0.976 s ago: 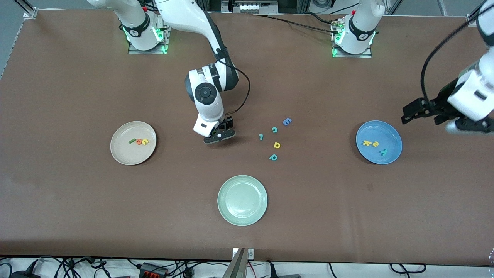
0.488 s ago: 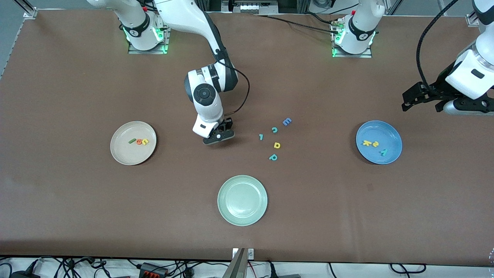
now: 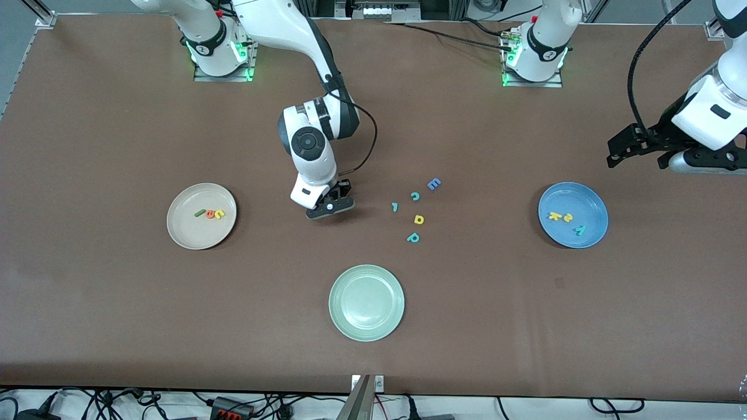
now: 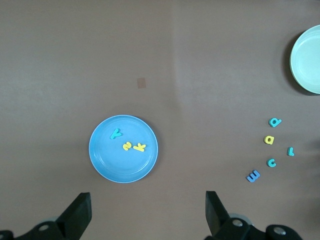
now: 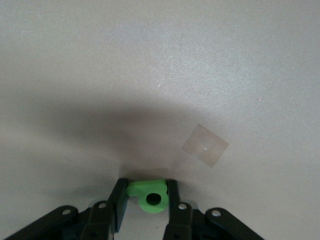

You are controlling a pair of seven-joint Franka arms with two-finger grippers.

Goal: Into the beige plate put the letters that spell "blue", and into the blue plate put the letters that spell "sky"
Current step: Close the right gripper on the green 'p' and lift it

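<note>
My right gripper (image 3: 330, 207) is down at the table between the beige plate (image 3: 181, 230) and the loose letters. Its fingers press both sides of the green "b" (image 5: 148, 194), which lies on the cloth. The beige plate holds the dark green "l" (image 3: 199, 213), orange "e" (image 3: 210, 214) and yellow "u" (image 3: 219, 214). The blue plate (image 3: 589, 207) holds the yellow "s" (image 3: 553, 216), yellow "k" (image 3: 566, 217) and teal "y" (image 3: 579, 230). My left gripper (image 3: 618, 157) hangs open and empty over bare table beside the blue plate (image 4: 115, 160).
A pale green plate (image 3: 366, 302) stands near the front camera. Loose letters lie mid-table: a blue E (image 3: 433, 184), a teal c (image 3: 415, 196), a small teal letter (image 3: 395, 206), a yellow d (image 3: 418, 219) and a teal p (image 3: 413, 237).
My right gripper's fingers have closed in onto the green "b". The left arm has drawn up and away from the blue plate, then stopped.
</note>
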